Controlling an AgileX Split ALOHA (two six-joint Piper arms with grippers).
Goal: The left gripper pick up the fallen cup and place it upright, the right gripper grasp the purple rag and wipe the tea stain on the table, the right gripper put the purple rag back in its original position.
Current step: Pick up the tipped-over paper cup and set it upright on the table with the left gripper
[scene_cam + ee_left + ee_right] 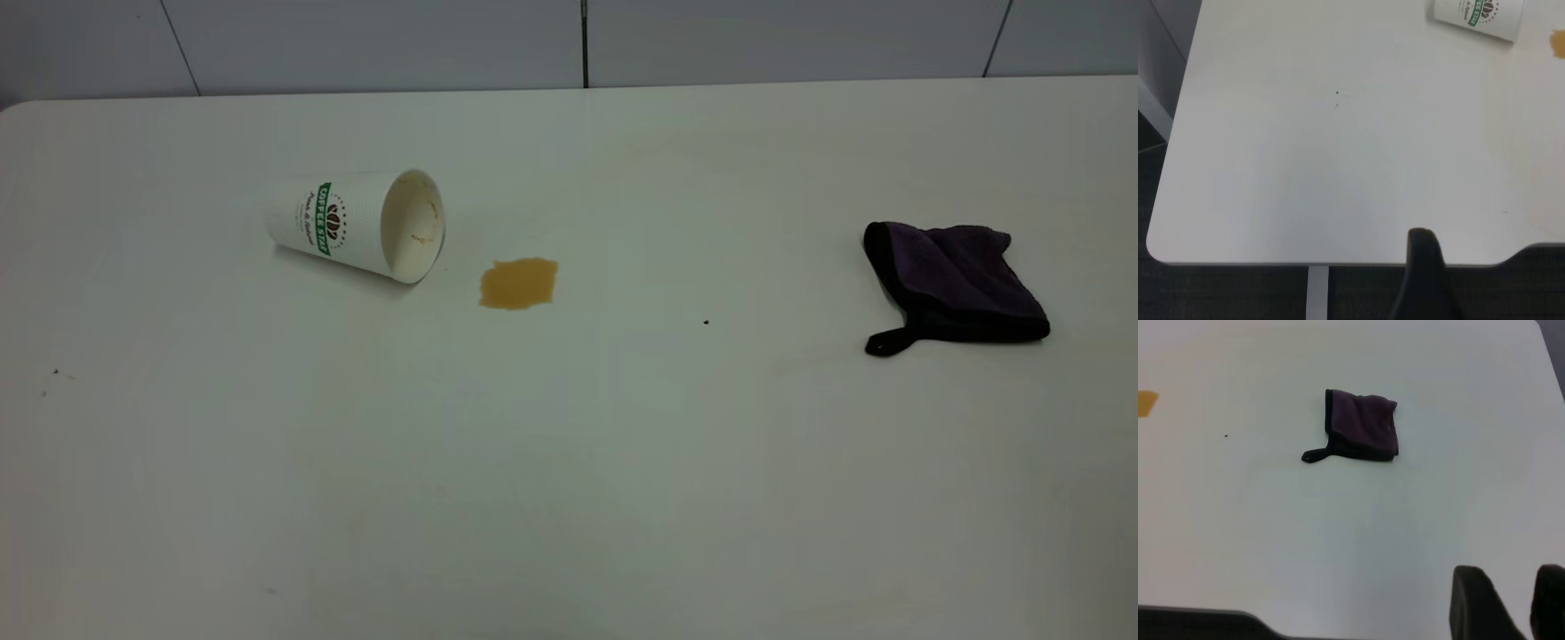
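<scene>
Both fingers (1485, 600) far from purple rag (1361, 425)

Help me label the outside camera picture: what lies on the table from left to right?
Cup lying on its side → tea stain → tiny black speck → purple rag.

Cup (356, 224) left of stain (518, 284), rag (956, 283) right.

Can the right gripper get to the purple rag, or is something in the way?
Probably yes. The rag lies alone on the table, with only bare tabletop between it and the right gripper, whose fingers stand apart near the table's edge. The stain is well off to one side.
</scene>
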